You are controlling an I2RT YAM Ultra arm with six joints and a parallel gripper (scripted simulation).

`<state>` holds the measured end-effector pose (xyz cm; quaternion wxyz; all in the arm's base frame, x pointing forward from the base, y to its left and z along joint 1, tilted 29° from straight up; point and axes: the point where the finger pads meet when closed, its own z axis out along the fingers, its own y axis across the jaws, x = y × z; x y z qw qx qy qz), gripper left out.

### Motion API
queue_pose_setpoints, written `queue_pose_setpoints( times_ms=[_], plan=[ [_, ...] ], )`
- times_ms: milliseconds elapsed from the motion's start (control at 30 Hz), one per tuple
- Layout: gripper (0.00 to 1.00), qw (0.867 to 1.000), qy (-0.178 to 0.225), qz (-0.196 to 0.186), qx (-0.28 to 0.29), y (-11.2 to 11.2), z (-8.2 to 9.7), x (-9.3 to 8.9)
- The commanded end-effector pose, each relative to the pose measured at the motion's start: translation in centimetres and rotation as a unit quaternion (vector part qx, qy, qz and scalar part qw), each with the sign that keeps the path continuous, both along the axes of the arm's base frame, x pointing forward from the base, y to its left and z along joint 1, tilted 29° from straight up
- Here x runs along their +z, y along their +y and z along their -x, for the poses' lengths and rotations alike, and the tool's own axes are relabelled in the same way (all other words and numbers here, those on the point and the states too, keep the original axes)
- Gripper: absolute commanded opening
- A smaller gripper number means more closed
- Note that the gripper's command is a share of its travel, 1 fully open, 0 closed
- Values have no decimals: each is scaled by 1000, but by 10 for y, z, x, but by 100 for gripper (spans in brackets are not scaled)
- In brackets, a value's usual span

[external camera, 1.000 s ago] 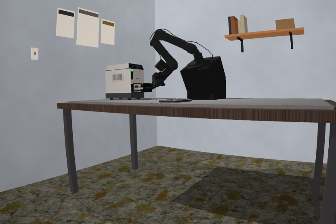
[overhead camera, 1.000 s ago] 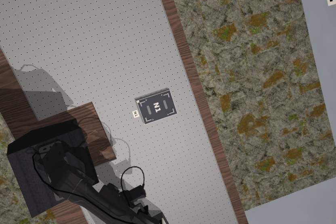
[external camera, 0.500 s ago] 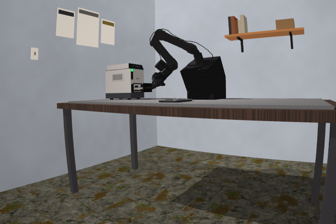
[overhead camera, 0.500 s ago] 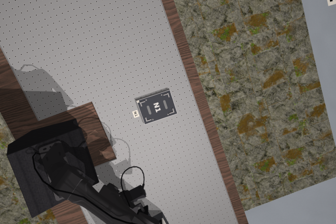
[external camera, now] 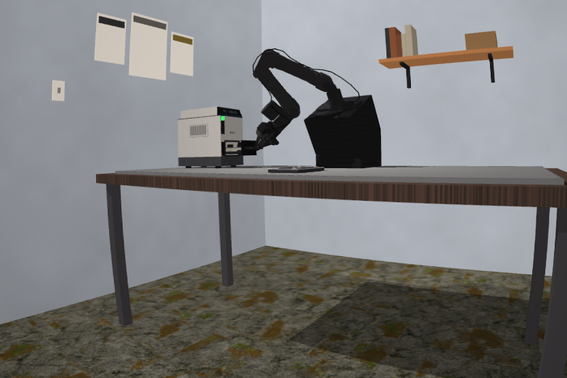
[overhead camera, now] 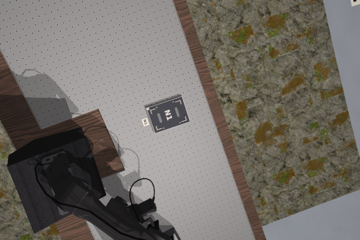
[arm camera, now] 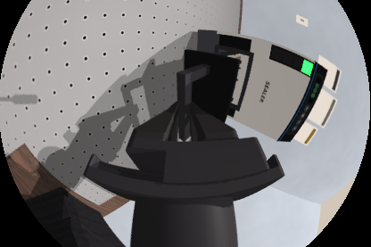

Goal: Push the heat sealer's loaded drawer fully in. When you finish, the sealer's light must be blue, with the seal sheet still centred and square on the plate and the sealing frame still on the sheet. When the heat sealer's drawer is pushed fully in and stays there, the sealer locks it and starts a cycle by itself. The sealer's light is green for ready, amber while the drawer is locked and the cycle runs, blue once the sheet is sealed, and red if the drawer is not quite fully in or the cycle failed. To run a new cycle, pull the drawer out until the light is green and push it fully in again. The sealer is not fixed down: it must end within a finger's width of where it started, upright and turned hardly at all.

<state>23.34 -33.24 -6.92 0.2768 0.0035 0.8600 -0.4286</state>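
Observation:
The beige heat sealer (external camera: 208, 138) stands at the table's far left end, and its light (external camera: 223, 118) is green. Its dark drawer (external camera: 241, 147) sticks out of the front toward the arm. My gripper (external camera: 259, 144) is at the drawer's outer end and is shut on the drawer handle (arm camera: 195, 74). In the wrist view the sealer (arm camera: 280, 95) lies just beyond my fingers, with the green light (arm camera: 307, 67) on its face. The seal sheet and sealing frame are hidden from me.
A dark flat pad marked N1 (overhead camera: 168, 114) lies on the perforated mat, also visible low in the side view (external camera: 295, 169). The arm's black base box (external camera: 343, 132) stands behind it. The table's wooden edge (overhead camera: 203, 86) runs along the right.

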Motion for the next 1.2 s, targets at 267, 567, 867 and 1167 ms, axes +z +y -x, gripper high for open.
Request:
queue_pose_setpoints(
  times_ms=[267,567,867,1167],
  plan=[
    [0,1000,-1,2,-3,-2,2,2],
    [0,1000,-8,13,-3,-14,-2,11],
    [0,1000,-8,14,-3,-29,-4,14],
    [0,1000,-8,14,-3,-41,-7,16]
  ],
)
